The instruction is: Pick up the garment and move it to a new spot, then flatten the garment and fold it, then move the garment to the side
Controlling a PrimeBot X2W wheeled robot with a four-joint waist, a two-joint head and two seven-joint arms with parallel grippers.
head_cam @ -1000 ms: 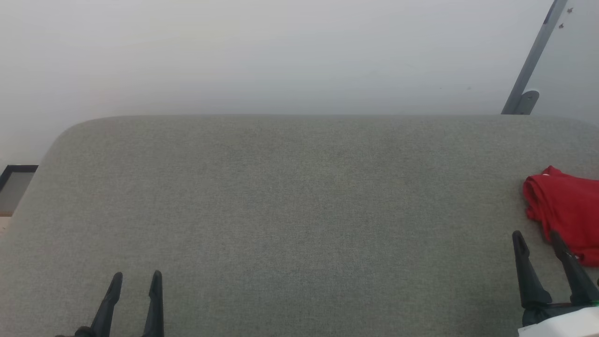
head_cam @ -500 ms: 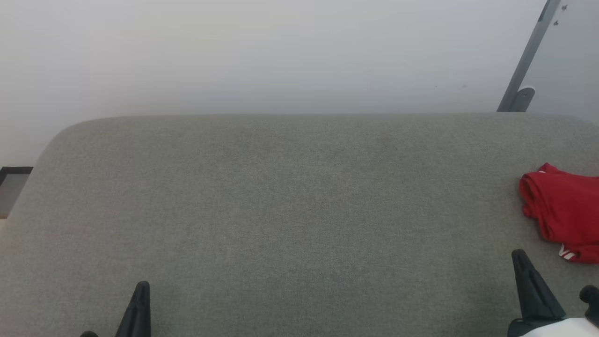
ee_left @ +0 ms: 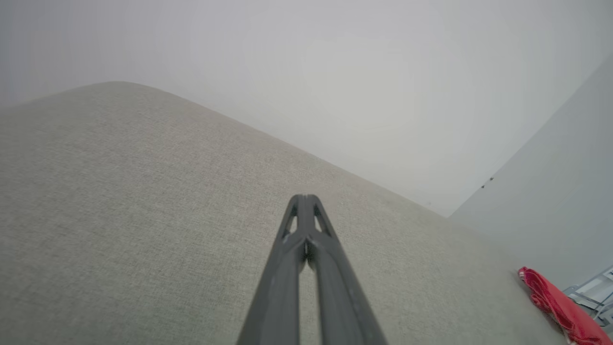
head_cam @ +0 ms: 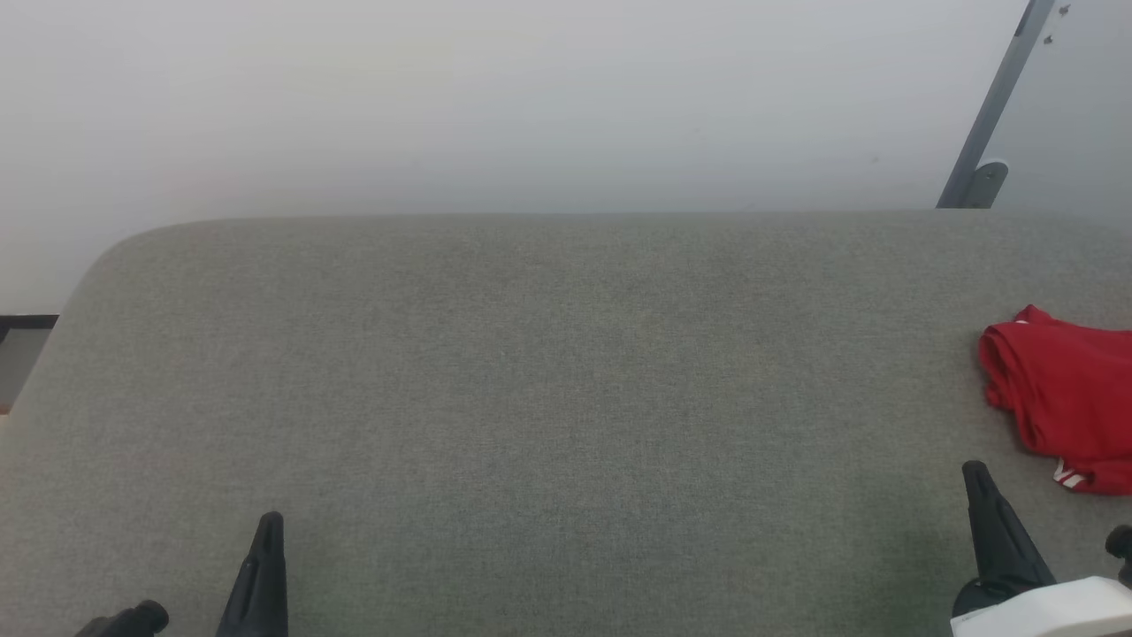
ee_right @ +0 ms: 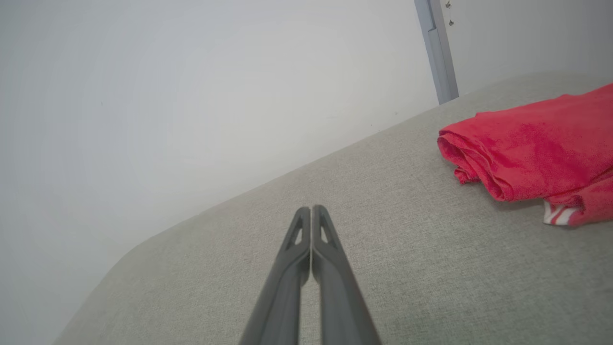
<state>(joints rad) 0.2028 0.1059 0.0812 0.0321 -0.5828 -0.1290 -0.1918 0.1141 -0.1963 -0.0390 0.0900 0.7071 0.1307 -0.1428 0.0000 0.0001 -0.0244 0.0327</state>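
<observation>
Both pairs of fingers are now pressing together, where a second ago each pair was standing apart. The left gripper (head_cam: 268, 531) is hanging over the near-left part of the grey fabric-covered worktop (head_cam: 548, 372), its fingers (ee_left: 292, 249) meeting at the tips and holding nothing. The right gripper (head_cam: 980, 482) is sitting near the near-right corner, fingers (ee_right: 330, 258) likewise closed on nothing. A second ago one of its open fingers was overlapping the near edge of the garment (head_cam: 1061, 398); now bare fabric is showing between the two, so the arm is drawing back from it.

The garment is lying at the right edge of the worktop as a compact red bundle, layered folds facing the middle and a bit of striped trim peeking out at its near side. Nothing is touching it.

Judging from this, the garment is already lying folded and set aside, and the closing of the empty fingers is looking like a retreat to rest rather than a fresh grasp. Little of the task appears to be remaining.
</observation>
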